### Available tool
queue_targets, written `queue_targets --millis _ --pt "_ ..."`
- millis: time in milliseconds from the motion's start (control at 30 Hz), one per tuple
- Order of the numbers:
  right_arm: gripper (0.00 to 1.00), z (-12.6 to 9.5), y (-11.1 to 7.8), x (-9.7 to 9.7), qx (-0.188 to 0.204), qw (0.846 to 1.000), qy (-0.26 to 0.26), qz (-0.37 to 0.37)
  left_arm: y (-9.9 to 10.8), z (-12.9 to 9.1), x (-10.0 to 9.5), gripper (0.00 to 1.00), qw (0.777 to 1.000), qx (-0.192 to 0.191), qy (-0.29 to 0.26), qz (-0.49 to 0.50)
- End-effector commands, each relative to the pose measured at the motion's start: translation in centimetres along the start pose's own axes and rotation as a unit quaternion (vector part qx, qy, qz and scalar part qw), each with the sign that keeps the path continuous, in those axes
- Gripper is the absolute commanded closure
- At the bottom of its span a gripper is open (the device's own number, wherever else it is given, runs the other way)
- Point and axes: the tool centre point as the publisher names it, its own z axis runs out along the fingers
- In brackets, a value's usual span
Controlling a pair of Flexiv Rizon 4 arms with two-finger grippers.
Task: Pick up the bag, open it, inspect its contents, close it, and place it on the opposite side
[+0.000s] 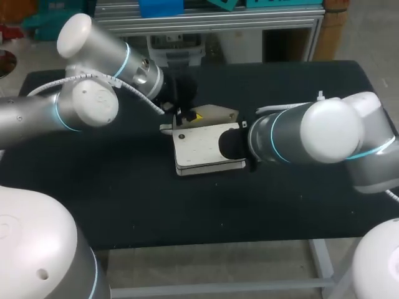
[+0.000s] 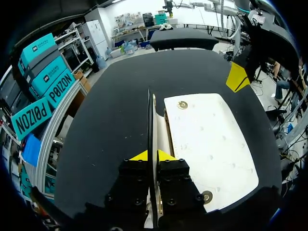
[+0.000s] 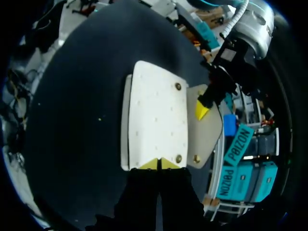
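Head view: the white bag (image 1: 202, 149) lies mid-way across the dark surface (image 1: 124, 187), its flap (image 1: 218, 114) pinched and raised by the left tool (image 2: 153, 155) while the right tool (image 3: 159, 164) clamps one end. Lifting slowly, with the body anchored, should expose the contents.

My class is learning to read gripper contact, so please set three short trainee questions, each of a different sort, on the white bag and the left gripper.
1. True or false: the white rectangular bag lies on the black table.
2. The left gripper is shut on: A the bag's beige flap; B a strap; C nothing.
3. Fill in: the beige flap is ____, not folded down over the bag.
Key: 1 true; 2 A; 3 open.
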Motion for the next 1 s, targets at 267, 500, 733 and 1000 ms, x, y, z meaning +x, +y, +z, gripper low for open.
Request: queue_targets --millis 267,500,733,1000 --pt "1.00 -0.4 0.0 1.2 0.011 0.999 -0.034 0.030 0.4 0.9 -0.1 1.00 1.000 0.002 0.018 -0.001" --pt "1.00 -0.2 0.5 2.3 0.009 0.998 -0.052 0.021 0.5 1.3 0.7 1.00 1.000 0.001 0.026 0.014" --pt "1.00 1.0 0.5 5.0 0.005 0.997 -0.075 0.016 0.8 1.5 1.1 1.00 0.999 -0.003 0.029 0.027" --pt "0.76 1.3 0.3 5.6 0.015 0.995 -0.095 0.008 0.8 2.3 1.3 1.00 0.999 -0.005 0.038 0.032"
